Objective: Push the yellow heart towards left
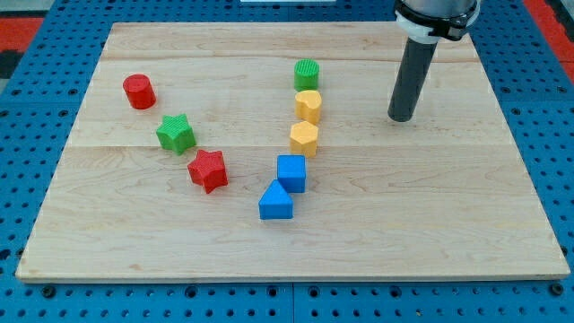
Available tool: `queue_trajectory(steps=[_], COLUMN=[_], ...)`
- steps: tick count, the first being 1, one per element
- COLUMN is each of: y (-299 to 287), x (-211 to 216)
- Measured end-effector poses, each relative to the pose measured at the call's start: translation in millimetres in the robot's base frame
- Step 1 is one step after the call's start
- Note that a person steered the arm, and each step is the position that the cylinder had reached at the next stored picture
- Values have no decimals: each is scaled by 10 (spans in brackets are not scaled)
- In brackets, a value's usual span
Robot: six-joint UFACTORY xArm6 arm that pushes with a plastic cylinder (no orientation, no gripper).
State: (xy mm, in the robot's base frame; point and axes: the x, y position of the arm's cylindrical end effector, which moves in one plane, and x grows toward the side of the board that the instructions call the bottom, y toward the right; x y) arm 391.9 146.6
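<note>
My tip [402,117] rests on the wooden board [466,215], well apart from the blocks. I have no pincer, only a straight dark rod, so nothing is being pinched. The yellow heart [308,105] sits at about 9 o'clock from my tip, near the middle of the board. A green cylinder [307,74] is just beside the heart at 12 o'clock. A yellow block [304,139] with flat sides is near it at 6 o'clock. Below that come a blue cube [291,172] and a blue block [275,202] with a pointed top, touching each other. Far off at 9 o'clock are a red cylinder [139,91], a green star [176,133] and a red star [208,170].
</note>
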Motion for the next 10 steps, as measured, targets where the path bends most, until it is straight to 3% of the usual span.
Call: queue_trajectory(steps=[4, 5, 7, 10], y=[-183, -723, -1385, -2142], x=[97, 87, -335, -717])
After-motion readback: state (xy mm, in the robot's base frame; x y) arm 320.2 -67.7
